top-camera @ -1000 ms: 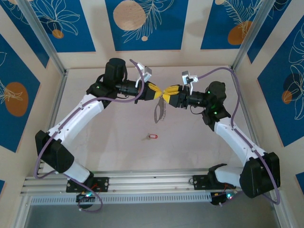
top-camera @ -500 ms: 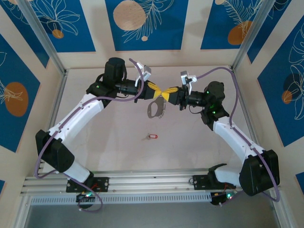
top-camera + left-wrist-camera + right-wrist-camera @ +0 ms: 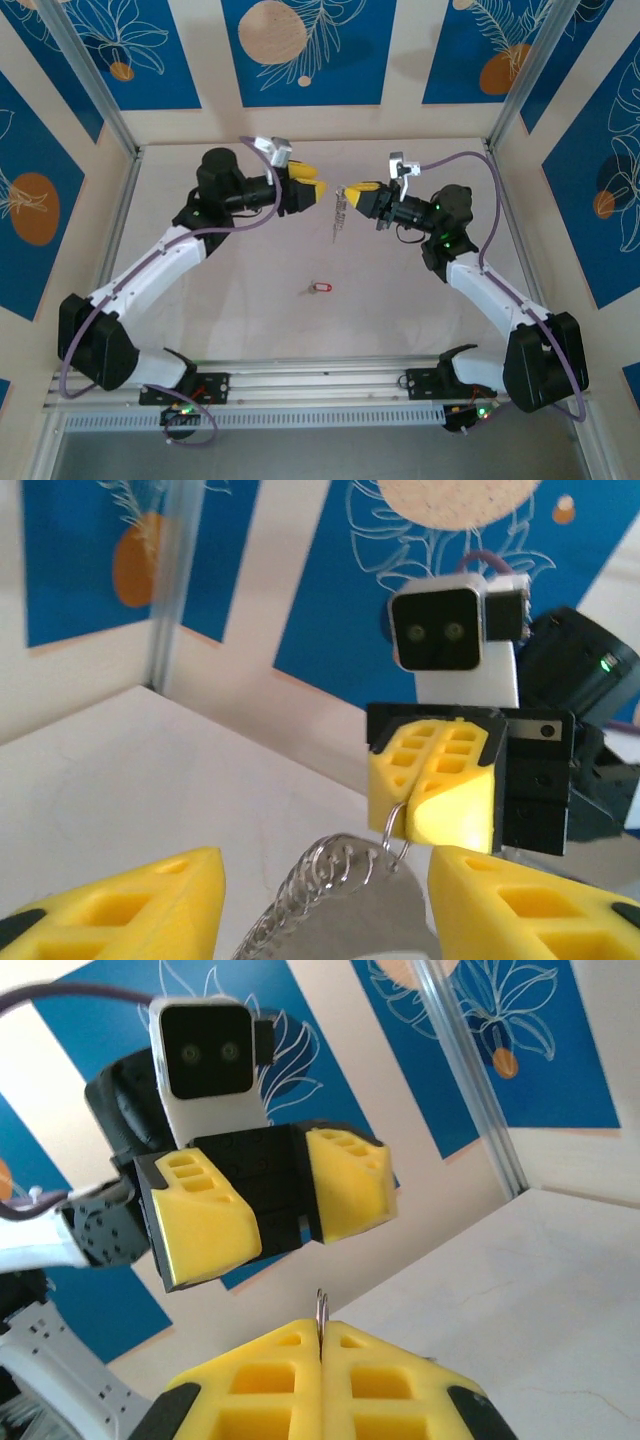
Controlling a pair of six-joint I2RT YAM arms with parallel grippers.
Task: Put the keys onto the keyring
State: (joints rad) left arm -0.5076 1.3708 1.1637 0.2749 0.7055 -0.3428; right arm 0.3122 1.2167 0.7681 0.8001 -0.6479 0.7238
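Observation:
The keyring hangs above the table's far middle, held at its top by my right gripper, which is shut on it. In the left wrist view the right gripper pinches the keyring's thin wire loop, and the grey metal body with its fringe of small pieces hangs between the spread fingers of my left gripper, touching neither. My left gripper is open, just left of the keyring. The red-headed key lies on the table, nearer to me. In the right wrist view the right gripper clamps the wire, and the open left gripper faces it.
The table is pale, walled by blue-patterned panels at the back and sides. Aluminium posts stand at the far corners. A metal rail runs along the near edge by the arm bases.
My left gripper has opened, let go of the keyring and drawn back to the left. The keyring now hangs from the shut right gripper alone. The key has not moved.

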